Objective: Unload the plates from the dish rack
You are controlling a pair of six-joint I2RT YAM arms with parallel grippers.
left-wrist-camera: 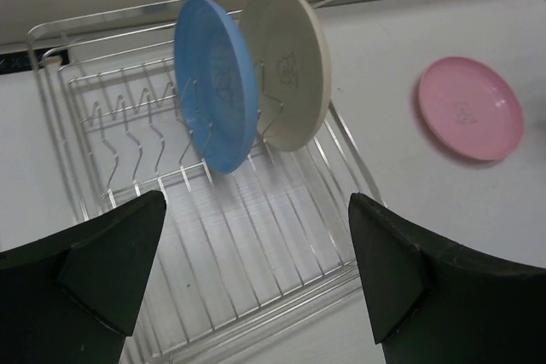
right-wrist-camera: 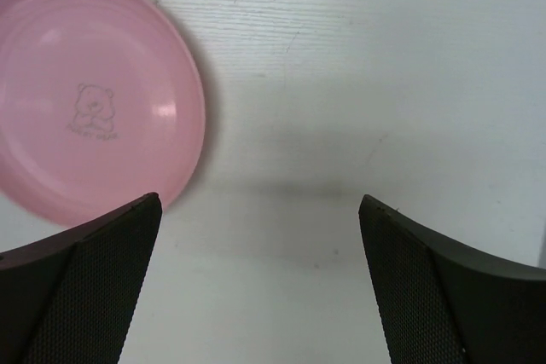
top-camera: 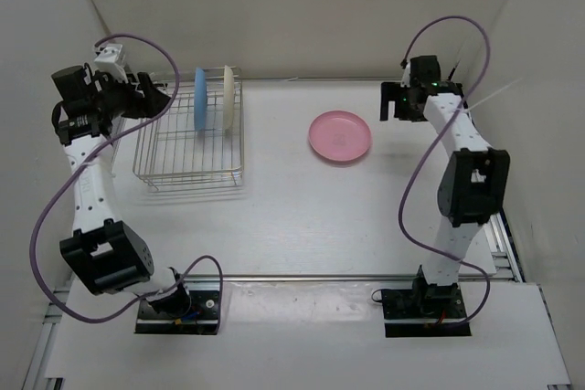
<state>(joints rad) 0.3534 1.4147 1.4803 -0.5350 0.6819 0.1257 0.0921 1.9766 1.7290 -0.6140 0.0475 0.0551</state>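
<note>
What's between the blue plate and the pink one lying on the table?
The cream-white plate, standing in the dish rack beside the blue plate; then bare table up to the pink plate. The top view shows it.

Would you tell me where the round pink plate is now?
In the top view, the round pink plate lies on the white table, right of the silver wire dish rack, near the right gripper.

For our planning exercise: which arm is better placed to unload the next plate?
Left, likely: the left end effector, open, faces the blue plate in the dish rack; the right end effector sits by the pink plate.
</note>
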